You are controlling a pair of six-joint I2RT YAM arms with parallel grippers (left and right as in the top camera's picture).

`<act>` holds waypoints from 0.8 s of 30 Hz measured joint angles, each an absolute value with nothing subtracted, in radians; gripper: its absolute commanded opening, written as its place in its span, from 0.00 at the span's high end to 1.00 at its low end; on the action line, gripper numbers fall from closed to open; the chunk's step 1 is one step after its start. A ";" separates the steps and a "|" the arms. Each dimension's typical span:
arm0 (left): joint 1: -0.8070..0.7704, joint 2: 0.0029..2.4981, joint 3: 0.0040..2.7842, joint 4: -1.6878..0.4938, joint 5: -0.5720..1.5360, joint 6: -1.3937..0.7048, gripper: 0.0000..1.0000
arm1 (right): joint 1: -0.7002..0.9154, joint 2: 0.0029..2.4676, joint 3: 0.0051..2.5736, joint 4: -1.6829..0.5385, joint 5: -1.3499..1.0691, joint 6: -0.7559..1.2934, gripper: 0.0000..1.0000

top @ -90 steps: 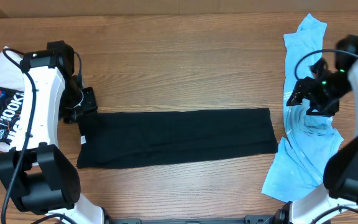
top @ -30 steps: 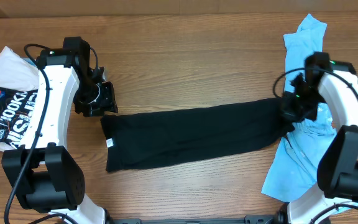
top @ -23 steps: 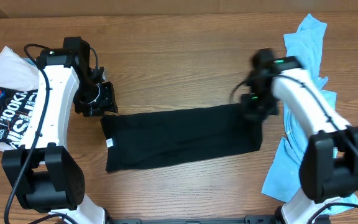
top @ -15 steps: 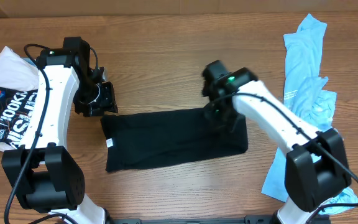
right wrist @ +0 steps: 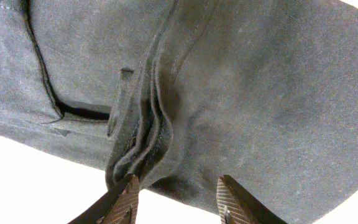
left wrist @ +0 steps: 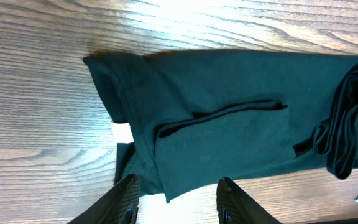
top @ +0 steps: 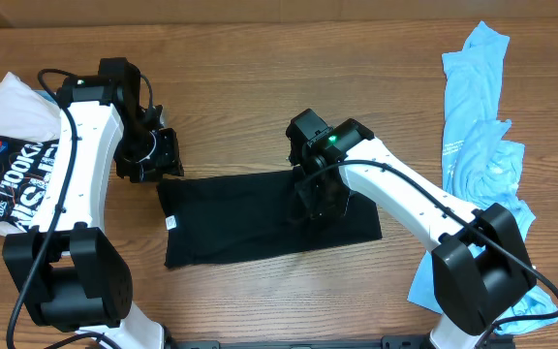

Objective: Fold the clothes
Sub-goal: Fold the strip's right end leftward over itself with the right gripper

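The black T-shirt (top: 260,218) lies as a long folded strip on the wooden table, its right end doubled back over itself. My right gripper (top: 316,199) hovers over that folded part, jaws open. In the right wrist view it (right wrist: 178,200) stands open above a bunched fold edge (right wrist: 143,140) of the black cloth. My left gripper (top: 155,160) is open at the strip's far left corner; in the left wrist view it (left wrist: 178,202) is empty over the black T-shirt (left wrist: 229,106). The light-blue T-shirt (top: 478,145) lies crumpled at the right edge.
A white garment with a dark print (top: 3,160) lies at the table's left edge, beside my left arm. Bare wooden table (top: 260,87) runs along the back. A white label (left wrist: 123,132) shows at the black shirt's left hem.
My right gripper carried the black shirt's right end leftward, folding it over the strip, and now stands open above it. The left arm has stayed still for the last second.
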State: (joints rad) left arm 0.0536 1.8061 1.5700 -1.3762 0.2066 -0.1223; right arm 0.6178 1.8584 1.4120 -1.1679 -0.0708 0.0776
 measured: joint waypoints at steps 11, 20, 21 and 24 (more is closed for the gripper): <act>0.054 1.806 1.570 -1.383 0.207 -0.120 0.55 | 0.618 1.858 1.412 -1.159 -0.097 0.079 0.59; 0.054 1.806 1.570 -1.384 0.207 -0.120 0.55 | 0.618 1.860 1.320 -1.028 -0.186 0.078 0.49; 0.054 1.806 1.570 -1.383 0.207 -0.120 0.55 | 0.618 1.860 1.304 -1.001 -0.195 0.079 0.49; 0.054 1.806 1.570 -1.383 0.207 -0.120 0.55 | 0.618 1.860 1.278 -0.954 -0.211 0.079 0.49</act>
State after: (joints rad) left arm 0.0536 1.8061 1.5700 -1.3830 0.2066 -0.1200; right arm 0.6178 1.8603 1.2781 -0.9539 -0.2108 0.0788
